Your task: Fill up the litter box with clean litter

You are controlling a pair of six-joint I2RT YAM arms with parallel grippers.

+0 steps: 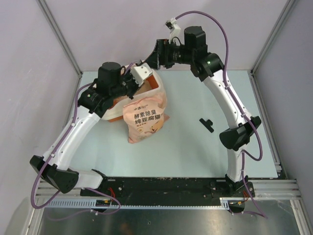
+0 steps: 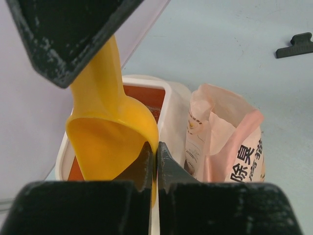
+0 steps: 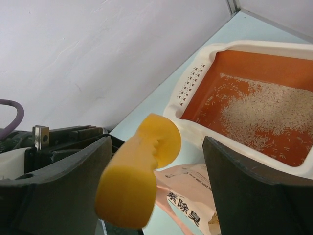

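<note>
Two tools meet on one yellow-orange plastic scoop point(image 2: 112, 137). The left tool point(image 2: 156, 149) is pinched narrow on the rim of the bowl and holds it, while the right tool point(image 3: 157, 142) stands wide, with the rounded end of the handle between its fingers and a gap showing on one side. The bowl looks empty. I judge the step in hand to be a handover of the scoop, so that the right arm can ladle. The next move calls for the right tool to close squarely on the handle before the left one lets go, or the scoop may twist or drop. Just beyond lies the large rectangular cream-white plastic litter box point(image 3: 195, 83), at the far left of the pale blue-green surface point(image 1: 195, 147). Pale beige clean litter point(image 3: 264, 112) covers only part of its orange floor in a thin patch, so filling seems far from done. The pink-beige printed bag point(image 1: 144, 115) stands open-topped close against the box's near side, and the left arm hangs over the box. Both could crowd the scoop's path. A small black clip point(image 1: 207, 124) lies well apart to the right.
</note>
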